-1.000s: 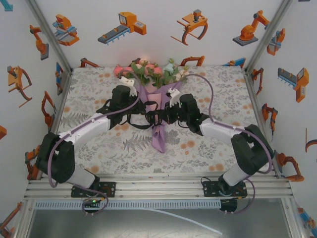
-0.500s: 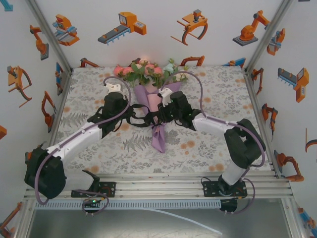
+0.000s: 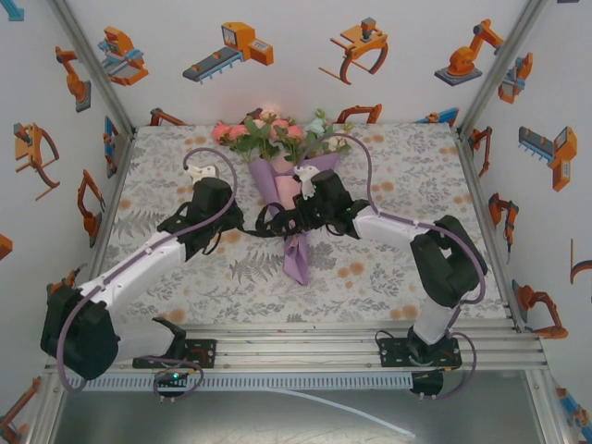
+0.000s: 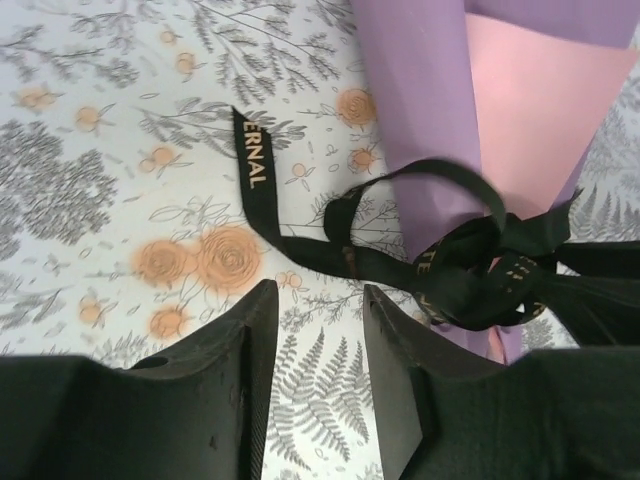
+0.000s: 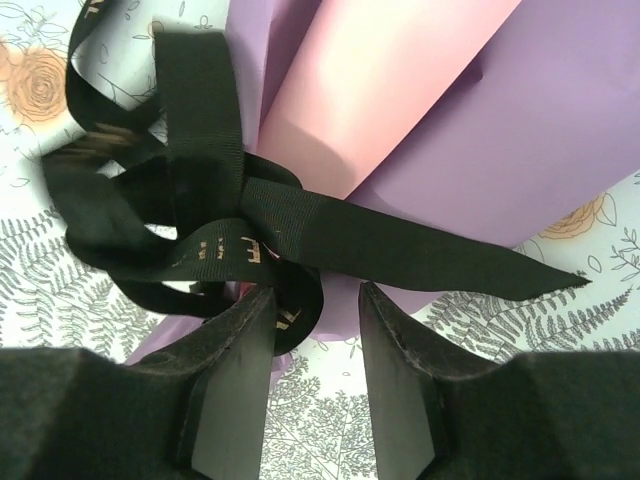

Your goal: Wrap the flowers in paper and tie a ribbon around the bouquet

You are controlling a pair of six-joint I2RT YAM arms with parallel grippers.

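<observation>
The bouquet lies on the table at the upper middle of the top view, with the ribbon looking knotted round the paper cone. The left tool and right tool stand open, gripping nothing. To snug the knot, I judge each should pinch a loose tail clear of the loops and draw outward evenly, so the paper stays uncrumpled. One tail, upper centre-left in the left wrist view, reads "ERNAL" in gold; the other lettering is too blurred to read.

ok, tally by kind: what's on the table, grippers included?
bouquet: 1
ribbon: 1
grippers: 2 (left gripper, right gripper)
total: 4
</observation>
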